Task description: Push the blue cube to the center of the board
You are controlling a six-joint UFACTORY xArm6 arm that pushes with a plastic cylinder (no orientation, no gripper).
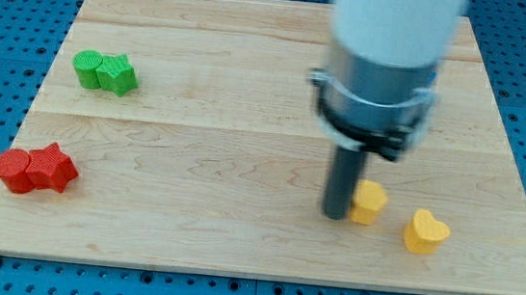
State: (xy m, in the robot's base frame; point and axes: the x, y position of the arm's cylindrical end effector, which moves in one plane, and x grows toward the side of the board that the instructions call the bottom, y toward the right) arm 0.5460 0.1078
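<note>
No blue cube shows in this view; it may be hidden behind the arm, but I cannot tell. My tip (335, 214) rests on the wooden board (242, 165) at the lower right of centre. It touches, or nearly touches, the left side of a yellow block (368, 202). A yellow heart-shaped block (425, 231) lies a little further to the view's right, apart from the tip.
Two green blocks (105, 71) sit together at the upper left. A red round block (13, 170) and a red star block (53, 168) sit together at the lower left edge. The arm's wide white and grey body (388, 53) covers the board's upper right part.
</note>
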